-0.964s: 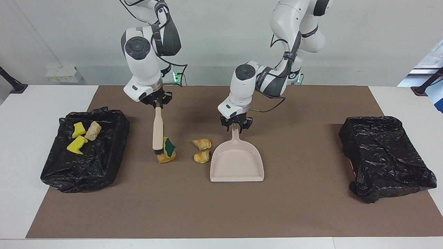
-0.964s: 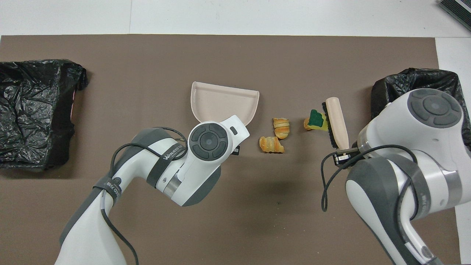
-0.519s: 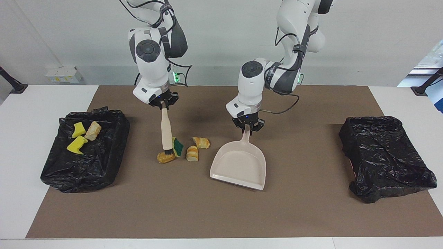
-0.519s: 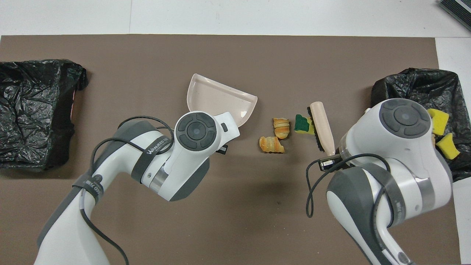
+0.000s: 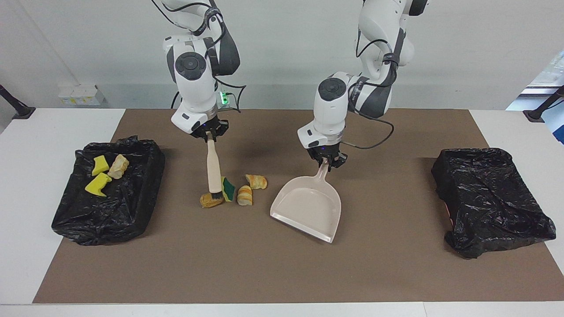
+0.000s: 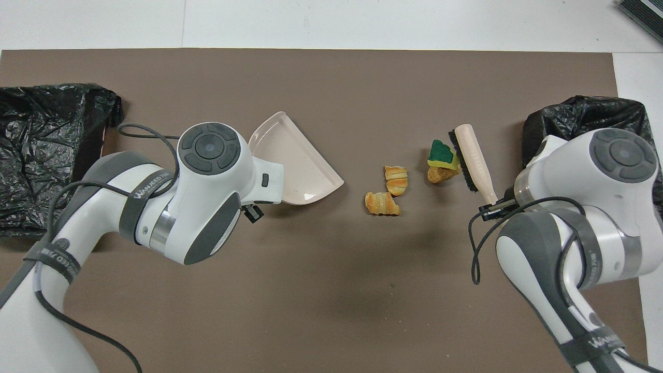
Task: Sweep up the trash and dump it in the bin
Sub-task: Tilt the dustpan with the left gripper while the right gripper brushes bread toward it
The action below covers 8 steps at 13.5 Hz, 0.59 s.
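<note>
The sweeping step is under way. The right tool (image 5: pixel 210 134) is clamped on the brush (image 5: pixel 213 169) handle, bristles down against a sponge (image 5: pixel 228 188) and a bread lump (image 5: pixel 210 200); two more bread lumps (image 5: pixel 245 195) lie at the brush's 3 o'clock in the facing view. The left tool (image 5: pixel 327 161) grips the dustpan (image 5: pixel 308 208) handle, with the pan further along at 3 o'clock. Three scraps (image 5: pixel 101 174) already sit in the bin (image 5: pixel 145 189) by the right arm. Next, the pan's open edge probably needs to face the scraps so the brush can push them in.
</note>
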Motion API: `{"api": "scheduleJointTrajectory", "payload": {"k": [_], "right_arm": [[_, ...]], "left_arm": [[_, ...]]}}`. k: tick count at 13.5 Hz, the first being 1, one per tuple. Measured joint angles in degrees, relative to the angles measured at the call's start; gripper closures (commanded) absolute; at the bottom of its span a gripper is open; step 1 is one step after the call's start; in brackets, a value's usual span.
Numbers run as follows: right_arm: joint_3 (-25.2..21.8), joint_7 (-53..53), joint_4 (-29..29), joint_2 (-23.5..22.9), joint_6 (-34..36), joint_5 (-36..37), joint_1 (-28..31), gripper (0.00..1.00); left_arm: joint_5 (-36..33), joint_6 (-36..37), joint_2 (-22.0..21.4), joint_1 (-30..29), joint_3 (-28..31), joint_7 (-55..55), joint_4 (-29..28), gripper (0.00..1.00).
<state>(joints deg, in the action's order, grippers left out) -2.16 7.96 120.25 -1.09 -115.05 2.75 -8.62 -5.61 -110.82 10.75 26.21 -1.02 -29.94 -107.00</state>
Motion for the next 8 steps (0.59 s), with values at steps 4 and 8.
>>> {"api": "scheduleJointTrajectory", "payload": {"k": [4,8], "right_arm": [[0.0,3.9,0.7,-3.6,-4.6,0.0,0.2,1.0],[0.2,3.9,0.9,-4.2,-4.7,0.0,0.0,1.0]], "left_arm": [[0.0,-0.2,-0.9,-1.5,0.0,-12.3,-1.6,1.0],[0.0,-5.0,-1.9,-1.5,-0.3,-16.1,-5.0,1.0]]}}
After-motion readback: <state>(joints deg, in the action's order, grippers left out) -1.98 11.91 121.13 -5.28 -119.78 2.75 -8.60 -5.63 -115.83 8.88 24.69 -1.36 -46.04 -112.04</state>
